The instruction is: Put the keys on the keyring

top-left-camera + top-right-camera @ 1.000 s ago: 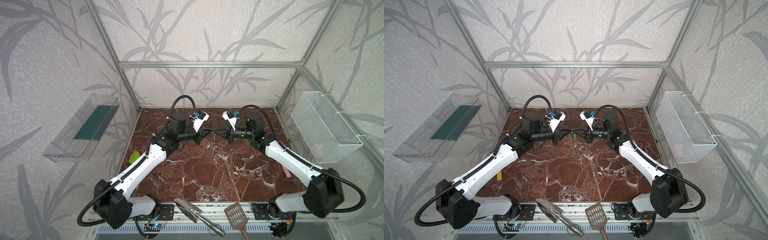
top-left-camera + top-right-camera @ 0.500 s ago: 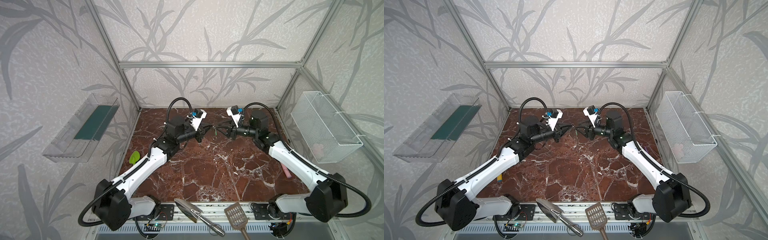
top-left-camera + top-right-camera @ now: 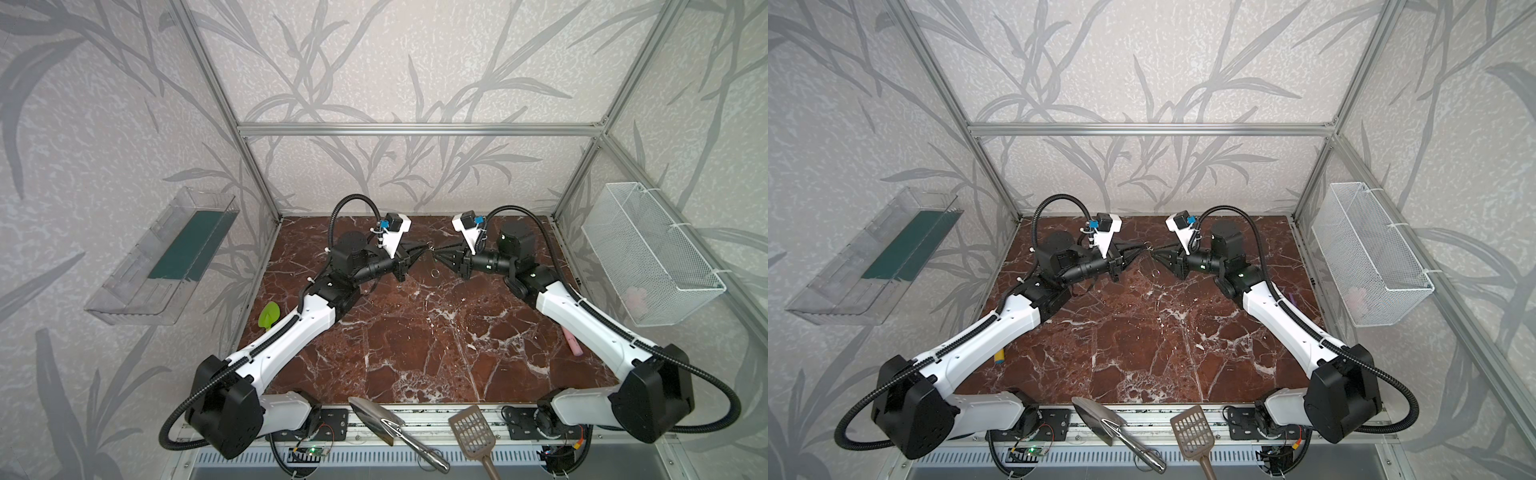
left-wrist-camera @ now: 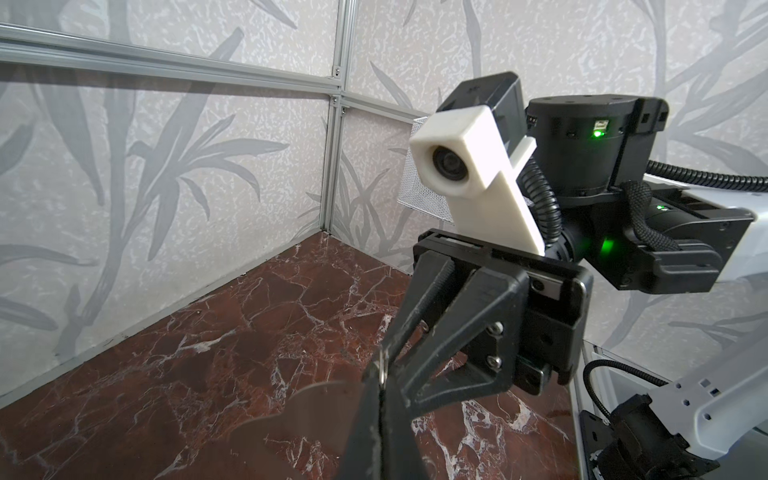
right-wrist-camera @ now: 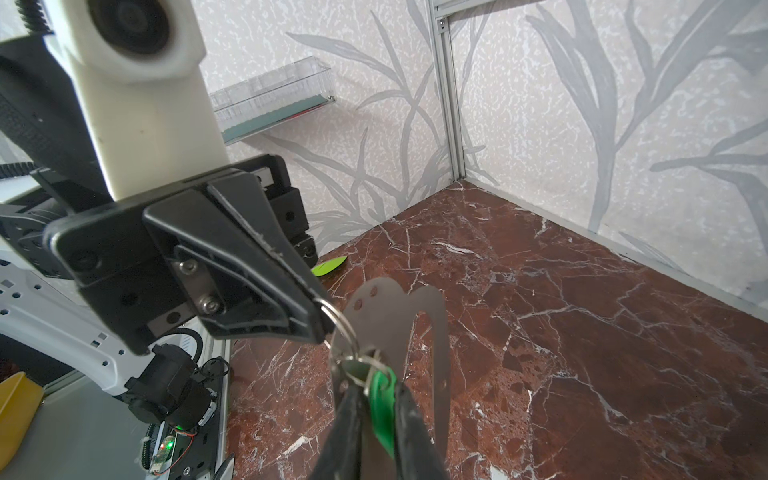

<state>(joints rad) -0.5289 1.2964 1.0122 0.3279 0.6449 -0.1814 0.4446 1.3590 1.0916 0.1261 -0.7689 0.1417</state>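
Right end effector [image 5: 376, 409] grips the green key [image 5: 384, 395]; left end effector [image 5: 316, 311] pinches the keyring [image 5: 344, 328].

bench [image 3: 415, 353]: red-brown marble, white veining
walls [image 3: 374, 62]: pale grey, darker grey leaf print
key [image 5: 384, 409]: bright green head
keyring [image 5: 348, 326]: silver
scoop [image 3: 269, 314]: lime green
basket [image 3: 648, 257]: white wire mesh
wall tray [image 3: 187, 245]: clear, dark green liner
arms [image 3: 299, 336]: white shells, black joints

My left arm [image 3: 291, 336] and right arm [image 3: 582, 316] reach from the lower corners toward upper centre in both top views, wrists roughly level. The left gripper [image 3: 424, 248] and right gripper [image 3: 437, 254] meet almost tip to tip. The left fingers [image 5: 266, 266] are pinched tight; the right fingers [image 5: 345, 424] stand narrowly apart.
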